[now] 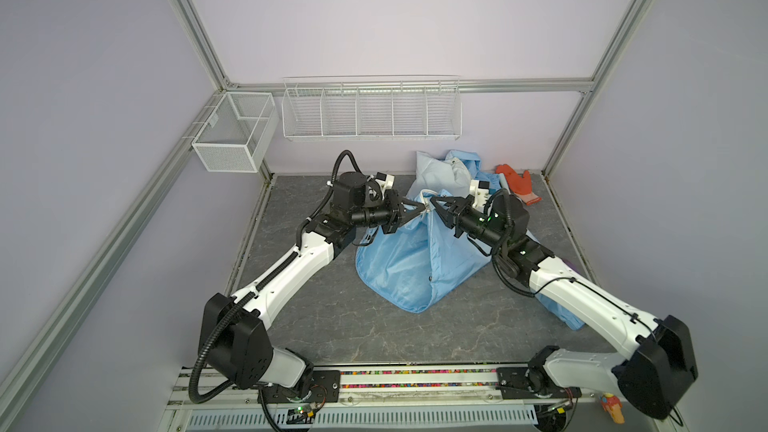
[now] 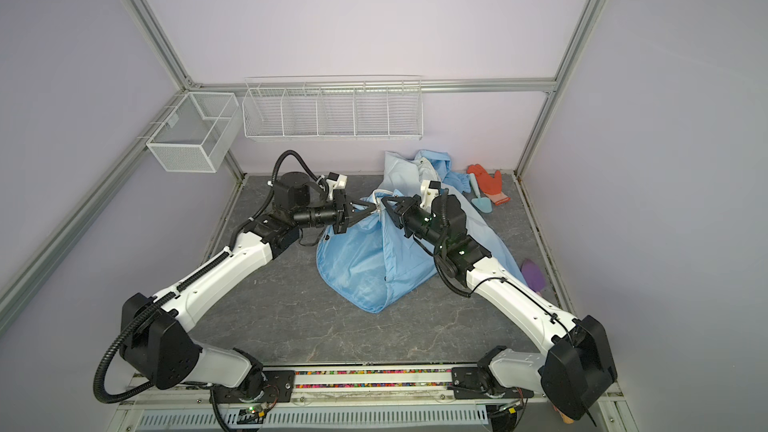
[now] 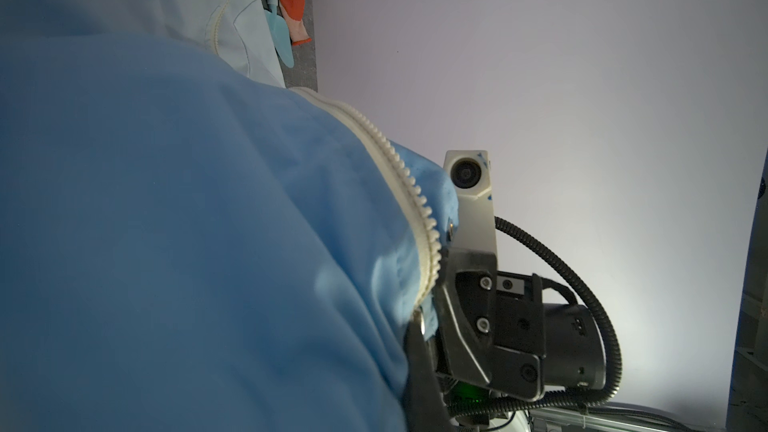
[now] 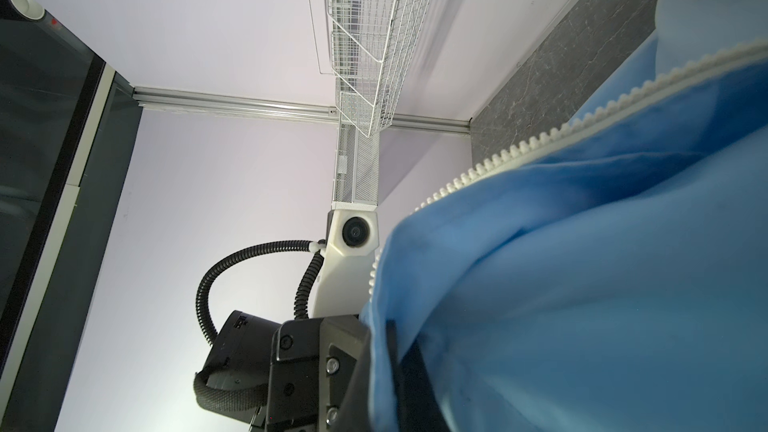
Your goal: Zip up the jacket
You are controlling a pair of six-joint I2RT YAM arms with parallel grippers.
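Jacket (image 1: 399,268) sits heaped on the tabletop (image 1: 324,309), from its middle toward its back right corner, one fold trailing toward the right edge under the right arm (image 1: 582,297); its front is gathered up into a peak where the zipper (image 3: 411,197) shows bare white teeth, not meshed there. Left gripper (image 1: 422,212) and right gripper (image 1: 433,202) meet tip to tip at that peak, both pressed together, each pinching jacket cloth at the zipper's edge. A small metal slider shows at the left gripper's fingertips; I judge the step to be lining up the two zipper halves. Best keep both halves taut and parallel, lift little, and hold the thin cloth clear of the teeth; slack would likely snag. Glove (image 1: 517,182) lies near the back right corner, apart.
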